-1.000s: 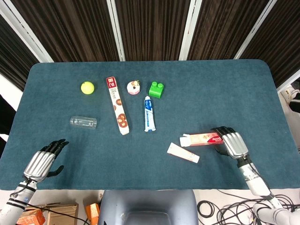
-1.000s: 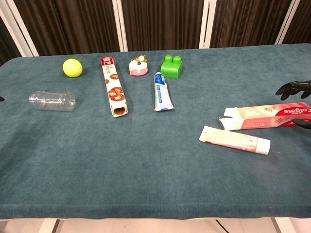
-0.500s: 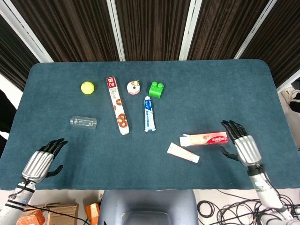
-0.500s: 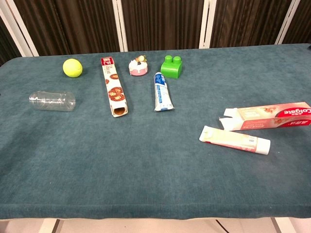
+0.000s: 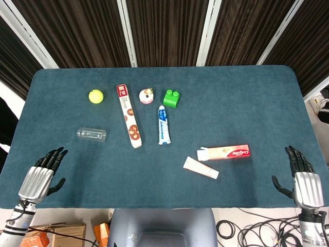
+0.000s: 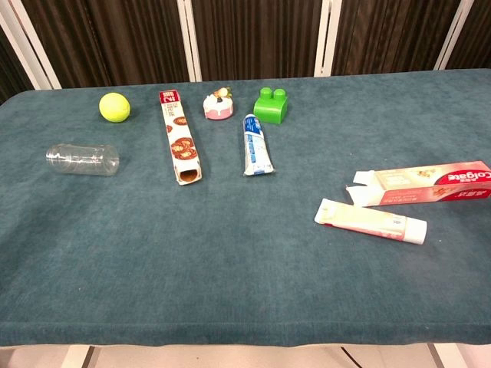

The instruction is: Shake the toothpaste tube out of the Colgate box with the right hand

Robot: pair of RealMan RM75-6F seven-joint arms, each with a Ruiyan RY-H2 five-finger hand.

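Note:
The red and white Colgate box (image 5: 225, 153) (image 6: 420, 185) lies flat on the table's right side, its left end flaps open. Just in front of that open end lies the pale toothpaste tube (image 5: 201, 168) (image 6: 370, 221), outside the box. My right hand (image 5: 302, 178) is at the table's near right corner, well to the right of the box, fingers spread and holding nothing. My left hand (image 5: 41, 174) is at the near left corner, fingers apart and empty. The chest view shows neither hand.
On the far half lie a yellow ball (image 5: 95, 96), a long red snack box (image 5: 128, 115), a small pink toy (image 5: 147, 95), a green brick (image 5: 171, 98) and a blue-white tube (image 5: 163, 125). A clear plastic cup (image 5: 91, 134) lies on its side at left.
My right hand let go of the Colgate box and drew back right toward the table's near corner. The box and tube stayed put. My left hand shifted slightly left.

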